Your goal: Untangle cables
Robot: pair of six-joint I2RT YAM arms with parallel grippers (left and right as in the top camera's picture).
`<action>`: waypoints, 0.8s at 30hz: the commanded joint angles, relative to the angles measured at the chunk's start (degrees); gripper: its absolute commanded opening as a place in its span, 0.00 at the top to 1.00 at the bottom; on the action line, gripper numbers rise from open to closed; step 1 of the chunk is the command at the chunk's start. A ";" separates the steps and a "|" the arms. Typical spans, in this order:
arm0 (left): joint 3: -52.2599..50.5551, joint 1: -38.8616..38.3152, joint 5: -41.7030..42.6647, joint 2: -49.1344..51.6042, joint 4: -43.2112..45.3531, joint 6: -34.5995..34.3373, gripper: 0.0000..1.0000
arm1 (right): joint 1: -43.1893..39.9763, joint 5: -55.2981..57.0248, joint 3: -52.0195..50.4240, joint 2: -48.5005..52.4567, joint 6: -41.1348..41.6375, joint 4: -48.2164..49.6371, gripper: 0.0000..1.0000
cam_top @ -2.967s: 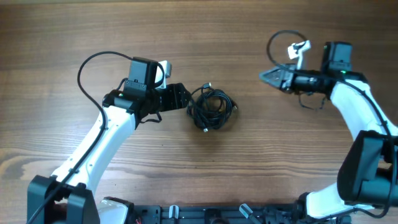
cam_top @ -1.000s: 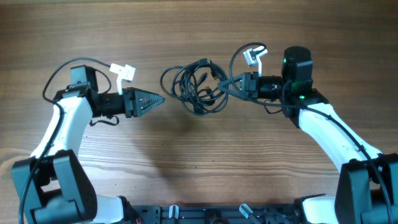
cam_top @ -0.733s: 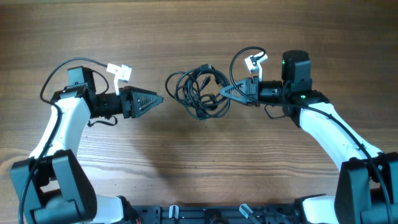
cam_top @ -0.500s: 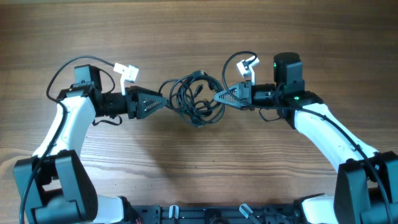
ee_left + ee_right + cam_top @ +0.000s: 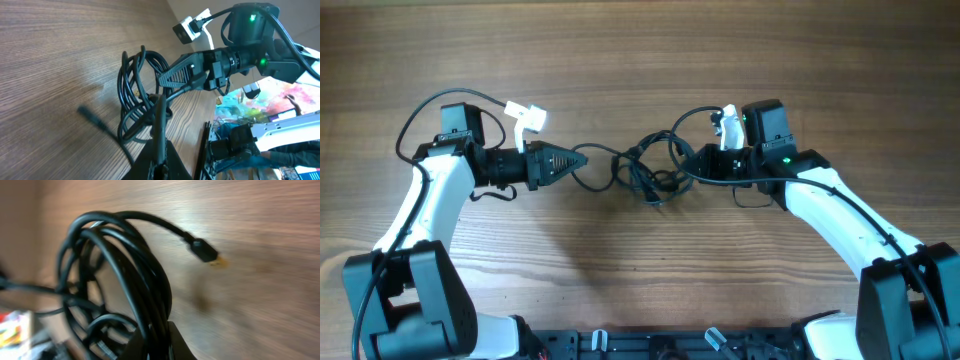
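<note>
The cables (image 5: 645, 175) are thin black cords in one tangled bundle at the table's middle, pulled into a flat shape between both grippers. My left gripper (image 5: 582, 160) is shut on a single strand at the bundle's left side; the left wrist view shows that strand (image 5: 159, 125) running up from the closed fingers (image 5: 150, 162) to the loops (image 5: 131, 100). My right gripper (image 5: 686, 166) is shut on several strands at the bundle's right side. In the right wrist view the loops (image 5: 115, 275) rise from the closed gripper (image 5: 156, 342), and a plug end (image 5: 205, 251) sticks out to the right.
The wooden table (image 5: 640, 60) lies bare around the bundle. Both white arms (image 5: 430, 200) (image 5: 840, 215) reach in from the front corners, with their own thicker black cables looping near the wrists. A black rail (image 5: 650, 345) runs along the front edge.
The left gripper shut on a strand. The right gripper carried its side leftward. The bundle went from a round coil to stretched between the grippers.
</note>
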 commanded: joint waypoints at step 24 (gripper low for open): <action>-6.16 18.84 -41.77 0.22 11.45 -55.45 0.96 | -20.24 24.92 0.33 0.50 -1.25 -2.56 0.96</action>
